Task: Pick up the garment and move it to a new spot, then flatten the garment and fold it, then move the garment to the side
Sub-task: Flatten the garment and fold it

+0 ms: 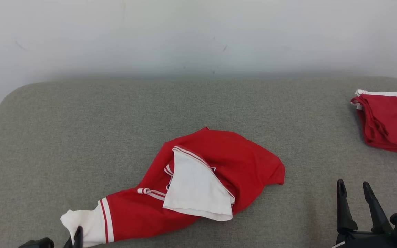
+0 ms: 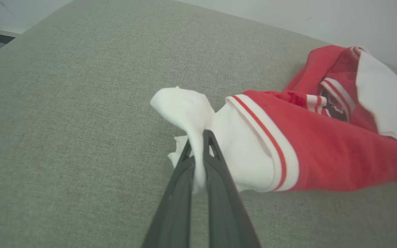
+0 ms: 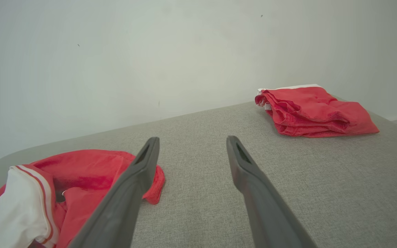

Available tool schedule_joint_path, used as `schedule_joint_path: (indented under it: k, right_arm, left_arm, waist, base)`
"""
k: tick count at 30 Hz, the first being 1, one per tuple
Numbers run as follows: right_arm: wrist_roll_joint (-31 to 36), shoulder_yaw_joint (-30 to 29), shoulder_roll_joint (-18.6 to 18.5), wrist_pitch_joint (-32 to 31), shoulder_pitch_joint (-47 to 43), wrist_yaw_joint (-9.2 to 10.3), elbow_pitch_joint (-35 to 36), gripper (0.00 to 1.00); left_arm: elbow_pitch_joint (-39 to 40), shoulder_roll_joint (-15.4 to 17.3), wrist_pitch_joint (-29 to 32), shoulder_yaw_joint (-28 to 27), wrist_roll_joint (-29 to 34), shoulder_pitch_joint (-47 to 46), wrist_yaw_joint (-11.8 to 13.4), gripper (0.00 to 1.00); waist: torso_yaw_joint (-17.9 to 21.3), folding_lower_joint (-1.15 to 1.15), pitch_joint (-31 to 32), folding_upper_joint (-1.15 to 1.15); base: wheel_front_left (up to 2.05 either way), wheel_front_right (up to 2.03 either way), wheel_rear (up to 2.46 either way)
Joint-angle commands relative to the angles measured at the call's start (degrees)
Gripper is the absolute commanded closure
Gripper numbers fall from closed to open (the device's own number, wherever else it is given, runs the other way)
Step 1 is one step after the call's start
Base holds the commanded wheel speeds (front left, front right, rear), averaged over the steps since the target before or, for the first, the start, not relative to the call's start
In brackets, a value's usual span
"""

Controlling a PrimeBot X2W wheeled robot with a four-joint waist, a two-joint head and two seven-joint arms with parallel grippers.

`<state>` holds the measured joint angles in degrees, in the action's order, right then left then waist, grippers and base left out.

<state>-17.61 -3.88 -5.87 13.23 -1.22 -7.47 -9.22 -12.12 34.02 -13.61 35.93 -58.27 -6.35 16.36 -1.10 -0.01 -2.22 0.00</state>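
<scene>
Garment (image 1: 246, 162) red, white sleeves, crumpled; left tool (image 2: 198, 139) pinching white sleeve end; right tool (image 1: 353, 183) spread, empty.

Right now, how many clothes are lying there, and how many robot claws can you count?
Clothes: 2, the crumpled garment in the middle and the folded garment at the right
Grippers: 2, the left gripper shut on the crumpled garment's white end, and the right gripper open
Total: 4
</scene>
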Motion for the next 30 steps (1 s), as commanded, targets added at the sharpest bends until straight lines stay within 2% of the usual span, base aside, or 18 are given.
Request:
schedule_joint_path:
  k: [1,2,3,8,13,19,26,30]
  right_arm:
    - [0.17,-0.04,-0.32,-0.03,-0.60,-0.07,0.18,0.00]
    - [0.22,-0.01,-0.34,-0.25,-0.59,-0.07,0.23,0.00]
    - [0.28,-0.05,-0.36,-0.44,-0.61,-0.07,0.33,0.00]
    - [0.53,-0.45,-0.62,-0.87,-1.01,-0.07,0.67,0.00]
    - [0.66,-0.53,-0.65,-1.31,-1.59,-0.07,1.09,0.00]
    - [0.71,-0.46,-0.76,-1.70,-2.29,-0.07,1.70,0.00]
    - [0.52,-0.87,-0.80,-1.91,-3.60,-0.07,2.11,0.00]
    - [0.53,-1.21,-0.48,-1.96,-4.44,-0.07,2.19,0.00]
  left_arm:
    - [-0.44,-0.21,-0.54,0.09,0.79,0.31,0.24,0.58]
    - [-0.83,-0.64,-0.81,0.00,1.32,0.14,0.25,0.17]
    - [-1.13,-1.23,-1.03,-0.34,1.54,-0.08,0.16,0.00]
    - [-0.47,-2.69,-1.63,-4.47,5.82,-1.60,-0.40,0.00]
    - [3.45,-5.77,-1.58,-10.92,13.38,-0.08,-0.68,0.00]
    - [6.13,-10.27,-1.60,-17.03,20.63,2.04,-3.00,0.00]
    - [6.78,-13.97,-1.61,-20.19,26.93,3.65,-5.94,0.00]
    - [6.66,-15.02,-1.61,-21.13,29.72,4.59,-6.61,0.00]
  waist:
    - [0.03,0.01,0.06,0.00]
    - [0.02,0.01,0.18,0.00]
    - [0.01,0.01,0.33,0.00]
    - [0.24,0.01,1.64,0.00]
    - [0.94,0.01,2.88,0.00]
    - [2.00,0.01,4.00,0.00]
    - [2.82,0.01,4.87,0.00]
    - [2.95,0.01,5.11,0.00]
  base:
    - [0.00,0.00,0.00]
    - [0.00,0.00,0.00]
    - [0.00,0.00,0.00]
    - [0.00,0.00,0.00]
    - [0.00,0.00,0.00]
    - [0.00,0.00,0.00]
    - [0.00,0.00,0.00]
    - [0.00,0.00,0.00]
